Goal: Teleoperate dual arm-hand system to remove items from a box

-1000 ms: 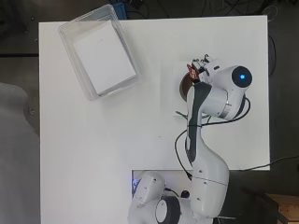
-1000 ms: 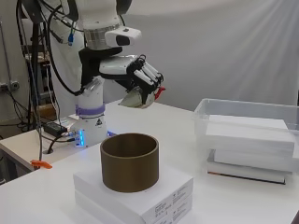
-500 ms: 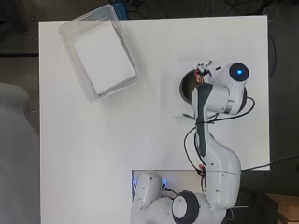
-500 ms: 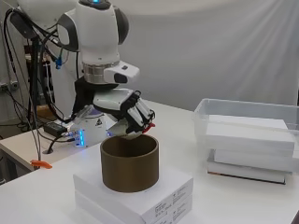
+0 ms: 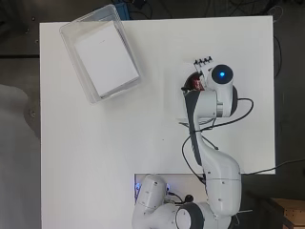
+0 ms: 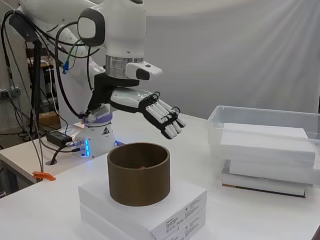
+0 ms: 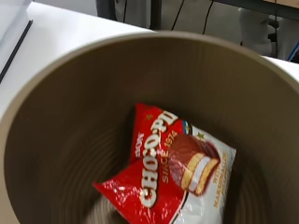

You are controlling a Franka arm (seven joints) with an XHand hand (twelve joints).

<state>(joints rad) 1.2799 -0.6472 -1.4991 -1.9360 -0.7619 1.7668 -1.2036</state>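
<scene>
While the arm reached out over the table, the hand (image 6: 159, 114) was positioned above the far rim of the round brown container (image 6: 138, 173), clear of it and not in contact. Its fingers (image 6: 168, 120) were extended straight and angled downward toward the opening, held close side by side, with nothing between them or in the palm.

The container stood upright on a stack of flat white boxes (image 6: 150, 210) near the front of the white table (image 5: 95, 152). In the overhead view the arm covered most of the container, and only a small part of its interior showed beside the hand (image 5: 196, 82).

The wrist view looked straight into the container (image 7: 70, 116). One red and white snack packet (image 7: 173, 172) lay flat on its floor, slightly crumpled, with a picture of a chocolate-coated cake on its face.

A clear plastic bin (image 5: 97, 50) sat well apart at the far corner of the table and held white boxes (image 6: 267, 150).
</scene>
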